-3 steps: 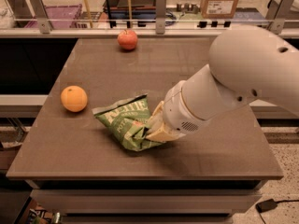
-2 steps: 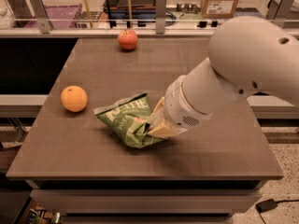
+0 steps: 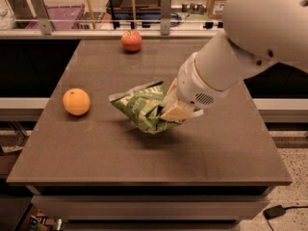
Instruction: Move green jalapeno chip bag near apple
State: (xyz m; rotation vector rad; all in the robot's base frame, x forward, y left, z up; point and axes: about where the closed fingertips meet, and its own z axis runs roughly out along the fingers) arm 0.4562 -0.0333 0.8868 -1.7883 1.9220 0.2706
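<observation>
The green jalapeno chip bag is crinkled and hangs just above the middle of the brown table, with a shadow under it. My gripper comes in from the right on the big white arm and is shut on the bag's right end. The red apple sits at the table's far edge, well behind the bag and slightly to its left. The bag's right part is hidden behind the gripper.
A plain orange fruit lies on the table to the left of the bag. A rail with metal posts and shelves with boxes run behind the far edge. The floor drops away at the table's sides.
The gripper has risen a little with the bag in it, lifting the bag off the table and slightly toward the far side. The apple and orange have not moved.
</observation>
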